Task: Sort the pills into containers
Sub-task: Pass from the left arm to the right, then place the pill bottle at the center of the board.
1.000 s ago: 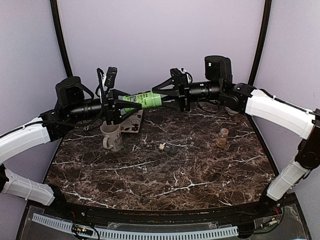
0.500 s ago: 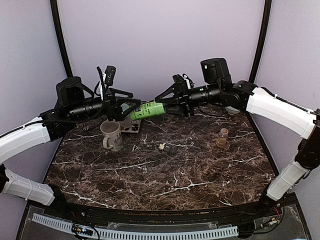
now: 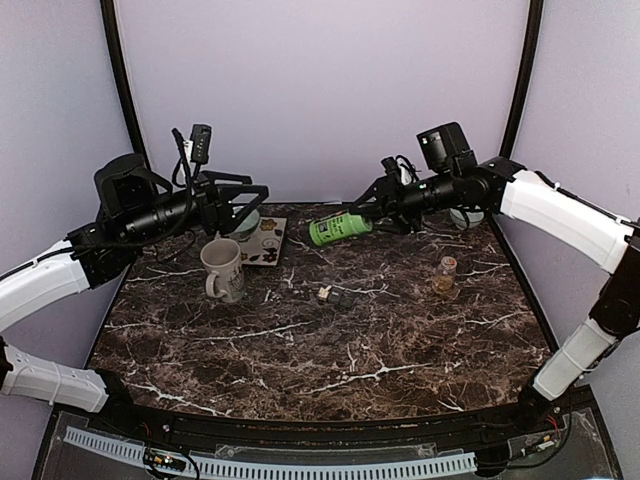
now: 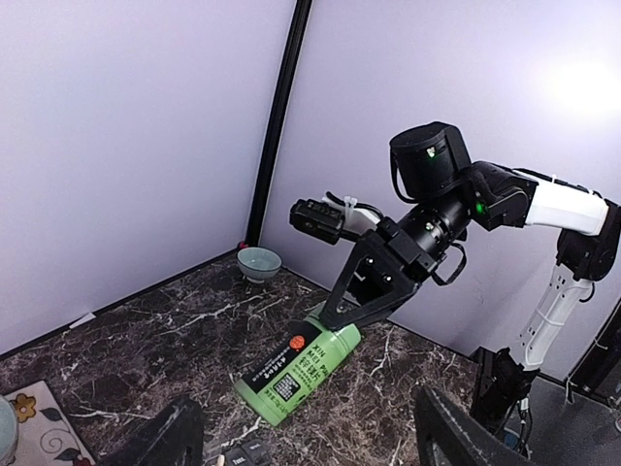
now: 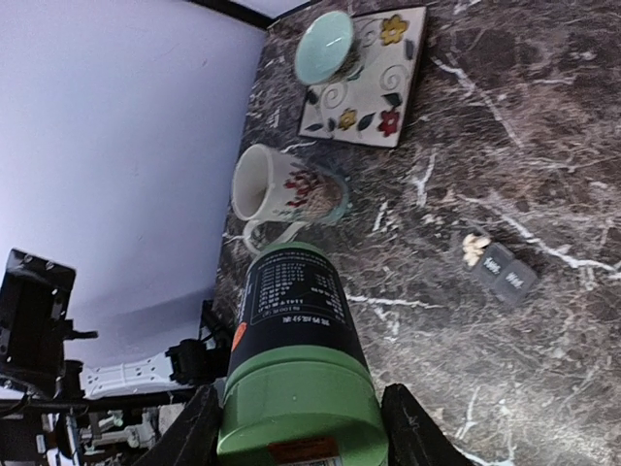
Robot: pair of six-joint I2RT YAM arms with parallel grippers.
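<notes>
Right hand well above pills

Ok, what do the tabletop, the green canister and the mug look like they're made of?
The tabletop: dark brown with white veining and a slight sheen, polished marble or a marble-look laminate; can't tell which. The green canister: smooth green body with a dark printed label, probably plastic, possibly coated metal. The mug: off-white, glossy, with a flower print, most likely glazed ceramic.
</notes>
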